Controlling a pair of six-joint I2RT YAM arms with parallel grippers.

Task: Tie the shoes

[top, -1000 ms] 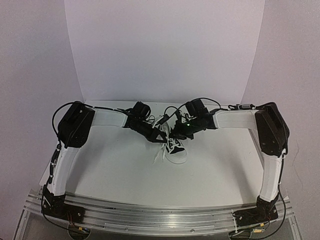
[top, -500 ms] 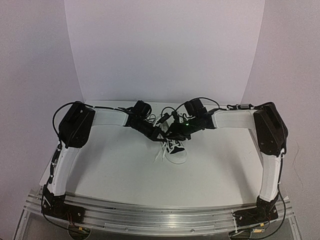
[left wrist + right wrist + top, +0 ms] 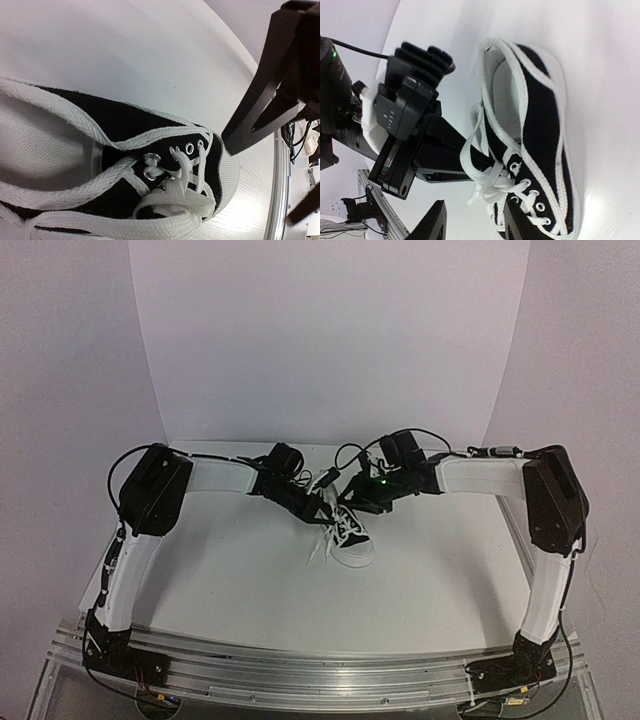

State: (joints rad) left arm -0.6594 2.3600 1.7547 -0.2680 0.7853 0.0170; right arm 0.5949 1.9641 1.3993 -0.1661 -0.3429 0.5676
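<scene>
Lying in the middle of the counter [image 3: 250,590], white toe cap toward the arm bases, the black canvas sneaker [image 3: 352,538] has its white laces [image 3: 170,197] threaded through the eyelets and crossed loosely over the tongue; no bow shows. Just beyond, the left gripper [image 3: 322,508] is pressed together at the laces, though I cannot tell whether it pinches a strand. The right gripper [image 3: 475,210] hovers opposite, fingers apart, holding nothing. Tying is well under way: the laces are crossed and a loop is formed; tightening remains.
</scene>
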